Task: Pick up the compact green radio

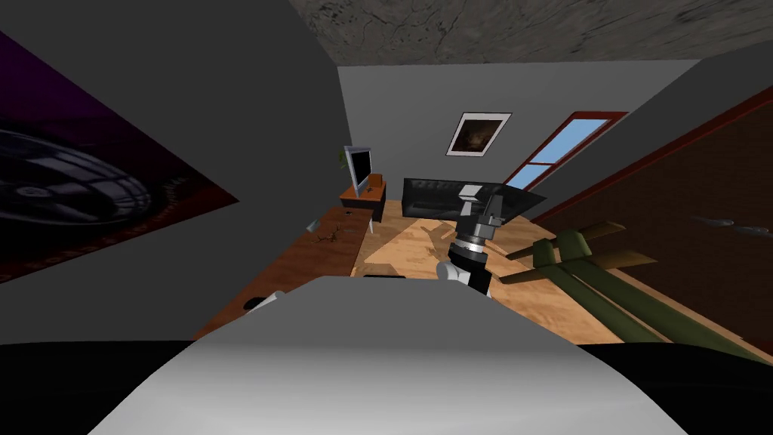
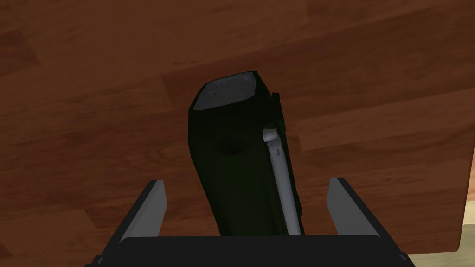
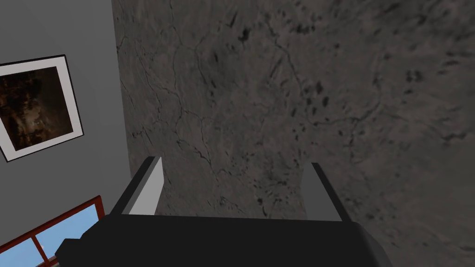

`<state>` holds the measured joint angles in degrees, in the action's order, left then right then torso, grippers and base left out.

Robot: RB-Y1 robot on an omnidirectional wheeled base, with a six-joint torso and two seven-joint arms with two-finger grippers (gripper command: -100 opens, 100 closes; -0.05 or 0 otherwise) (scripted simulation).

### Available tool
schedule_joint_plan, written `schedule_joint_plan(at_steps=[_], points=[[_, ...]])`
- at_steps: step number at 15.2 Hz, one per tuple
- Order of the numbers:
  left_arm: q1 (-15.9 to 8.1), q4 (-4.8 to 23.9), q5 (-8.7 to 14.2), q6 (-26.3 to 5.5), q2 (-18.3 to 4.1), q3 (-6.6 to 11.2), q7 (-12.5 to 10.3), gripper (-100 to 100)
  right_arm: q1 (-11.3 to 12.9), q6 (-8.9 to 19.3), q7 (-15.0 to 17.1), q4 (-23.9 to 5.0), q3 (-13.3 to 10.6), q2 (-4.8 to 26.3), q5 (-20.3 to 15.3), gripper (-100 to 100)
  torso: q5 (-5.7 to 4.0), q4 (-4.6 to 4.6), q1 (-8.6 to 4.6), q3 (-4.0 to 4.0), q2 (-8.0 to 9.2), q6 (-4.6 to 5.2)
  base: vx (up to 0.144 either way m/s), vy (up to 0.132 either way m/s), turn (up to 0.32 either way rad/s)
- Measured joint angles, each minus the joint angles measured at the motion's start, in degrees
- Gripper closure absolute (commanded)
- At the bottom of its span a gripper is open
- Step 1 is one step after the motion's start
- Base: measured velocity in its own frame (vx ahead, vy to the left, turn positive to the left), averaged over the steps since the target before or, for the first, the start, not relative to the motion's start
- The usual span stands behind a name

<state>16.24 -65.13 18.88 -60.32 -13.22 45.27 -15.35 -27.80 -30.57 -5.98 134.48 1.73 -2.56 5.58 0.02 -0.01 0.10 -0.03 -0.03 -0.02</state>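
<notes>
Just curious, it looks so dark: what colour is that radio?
The radio is very dark green; best in left wrist view.

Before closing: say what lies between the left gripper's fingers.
The dark radio, on brown wood, touching neither finger of the left gripper; left wrist view.

Radio (image 2: 236,157) near end hidden behind L claw (image 2: 247,181) body; desk clutter (image 1: 331,234) too small to ID.

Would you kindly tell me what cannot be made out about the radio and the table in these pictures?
1. The radio, near end: left wrist view, hidden behind the left gripper and its dark body.
2. Its colour: same view, too dim, reads almost black.
3. The small items on the wooden table: head view, too small to name.
</notes>
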Motion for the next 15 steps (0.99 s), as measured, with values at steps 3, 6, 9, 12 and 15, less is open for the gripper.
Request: schedule_joint_plan(at_steps=[3,6,9,12,15], points=[[-0.5,1.88,-0.36,1.91,0.35,-0.77,-0.07,-100,0.0,0.0,0.0,0.0,0.0,0.0,0.0,0,-0.02,0.0,-0.08,0.0,0.0,-0.01,0.014,0.037,0.042],[-1.1,3.94,-0.89,4.33,0.85,-1.72,-0.21,-100,0.0,0.0,0.0,0.0,0.0,0.0,0.0,0,-0.01,0.0,-0.07,0.0,0.01,-0.01,0.009,0.037,0.037],[-1.12,4.13,-0.9,4.53,1.01,-1.8,-0.33,100,0.0,0.0,0.0,0.0,-0.01,-0.01,0.0,0,-0.05,0.01,-0.11,0.03,0.04,0.04,0.001,0.003,-0.001],[-1.11,4.14,-0.9,4.53,1.02,-1.8,-0.36,100,0.0,0.0,0.0,0.0,-0.01,-0.01,0.0,0,-0.06,0.02,-0.1,0.03,0.04,0.05,-0.003,-0.009,-0.023],[-0.65,2.42,-0.45,2.73,0.42,-0.95,-0.09,100,0.01,0.0,0.0,0.0,-0.01,-0.01,0.0,0,-0.15,0.04,-0.32,0.07,0.11,0.07,-0.016,-0.047,-0.054]])
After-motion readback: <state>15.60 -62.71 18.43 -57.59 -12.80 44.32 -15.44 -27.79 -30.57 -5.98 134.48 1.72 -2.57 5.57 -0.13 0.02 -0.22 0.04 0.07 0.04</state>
